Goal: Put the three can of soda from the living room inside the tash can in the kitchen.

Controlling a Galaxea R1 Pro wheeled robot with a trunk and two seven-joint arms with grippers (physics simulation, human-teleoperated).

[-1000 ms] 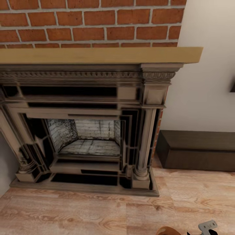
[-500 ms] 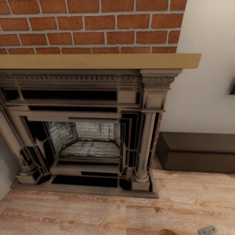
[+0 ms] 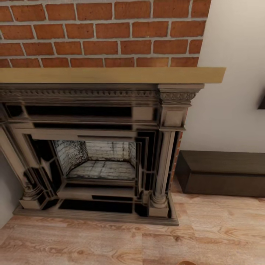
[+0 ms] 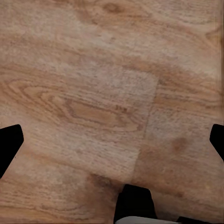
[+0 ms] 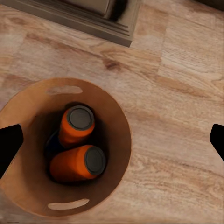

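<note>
Across the upper part of the head view we see a red brick chimney point(image 3: 103, 29) above a tan mantel point(image 3: 110, 74) and an ornate dark fireplace point(image 3: 92, 151), with a dark low bench point(image 3: 224, 173) at the right on the light wood floor point(image 3: 110, 243). At the lower left of the right wrist view sits the trash can point(image 5: 119, 140), its tan-brown inside holding two orange soda cans point(image 5: 77, 123) point(image 5: 77, 163) with grey tops, lying side by side and touching; something dark blue point(image 5: 50, 142) peeks beside them. We read no label on them. The left wrist view shows bare wood planks. Both claws show their dark fingertips point(image 5: 10, 144) point(image 4: 10, 144) at opposite frame edges, spread wide and holding nothing.
</note>
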